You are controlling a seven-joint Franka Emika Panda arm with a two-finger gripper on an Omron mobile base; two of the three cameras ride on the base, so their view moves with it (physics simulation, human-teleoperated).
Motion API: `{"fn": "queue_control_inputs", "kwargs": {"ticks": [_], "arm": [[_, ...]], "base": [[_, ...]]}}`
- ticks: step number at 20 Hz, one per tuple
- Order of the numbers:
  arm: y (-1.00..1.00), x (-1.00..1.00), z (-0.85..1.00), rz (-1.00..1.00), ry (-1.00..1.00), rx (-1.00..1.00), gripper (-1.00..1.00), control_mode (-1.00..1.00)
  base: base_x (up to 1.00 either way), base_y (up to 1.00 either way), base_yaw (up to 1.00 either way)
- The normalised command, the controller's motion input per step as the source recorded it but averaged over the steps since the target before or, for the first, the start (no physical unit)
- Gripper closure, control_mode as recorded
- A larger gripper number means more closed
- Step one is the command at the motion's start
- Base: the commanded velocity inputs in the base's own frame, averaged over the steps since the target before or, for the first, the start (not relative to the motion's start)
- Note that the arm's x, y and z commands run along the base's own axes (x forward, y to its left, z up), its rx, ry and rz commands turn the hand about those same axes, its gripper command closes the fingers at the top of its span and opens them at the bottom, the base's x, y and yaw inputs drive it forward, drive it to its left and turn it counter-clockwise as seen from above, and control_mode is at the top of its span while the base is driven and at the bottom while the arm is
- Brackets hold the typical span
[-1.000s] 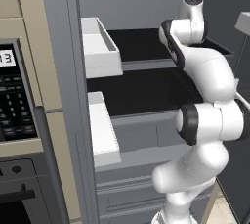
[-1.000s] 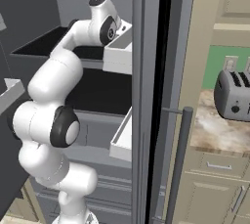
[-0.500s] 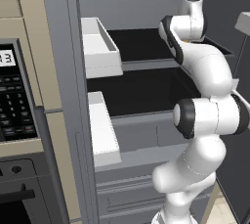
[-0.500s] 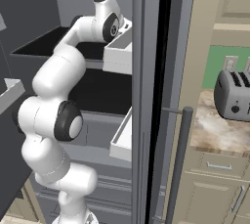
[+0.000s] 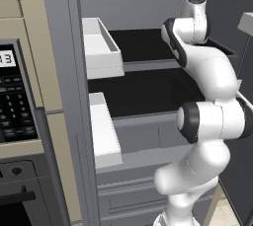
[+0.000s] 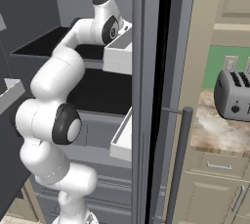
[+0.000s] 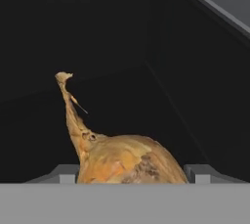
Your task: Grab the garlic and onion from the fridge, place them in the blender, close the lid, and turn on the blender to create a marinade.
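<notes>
The onion (image 7: 128,162), golden-brown and papery, sits on a dark inner shelf of the fridge (image 5: 148,47), near a back corner where the shelf floor meets the dark walls. It lies directly between the two finger tips (image 7: 63,174) of the gripper (image 7: 131,175), one grey tip at each flank of the bulb, apparently just clear of the skin, though contact cannot be ruled out. Its long axis runs from the bulb up into a dried stalk that leans away from the fingers and off to one side, so the squeeze falls across the round body, not the stalk. The fingers stand apart, straddling the bulb; a firm clamp is not visible. From the base views the arm (image 5: 212,116) rises in front of the fridge, elbow folded, forearm reaching up into the upper shelf with the hand buried inside. Judged step: closing on the onion.
</notes>
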Motion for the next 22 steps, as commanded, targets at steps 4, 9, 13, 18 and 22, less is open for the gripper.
{"fn": "queue_control_inputs", "kwargs": {"ticks": [4,9,13,18,22], "arm": [[0.00,-0.12,-0.10,0.03,-0.07,0.00,1.00,-1.00],[0.22,-0.83,0.02,0.01,-0.09,0.00,1.00,-1.00],[0.40,-1.00,0.00,0.01,-0.04,0.00,1.00,-1.00],[0.41,-1.00,-0.02,0.01,-0.01,0.00,1.00,-1.00],[0.40,-1.00,-0.18,0.04,0.00,0.00,1.00,-1.00]], "base": [[0.00,0.00,0.00],[0.00,0.00,0.00],[0.00,0.00,0.00],[0.00,0.00,0.00],[0.00,0.00,0.00]]}}
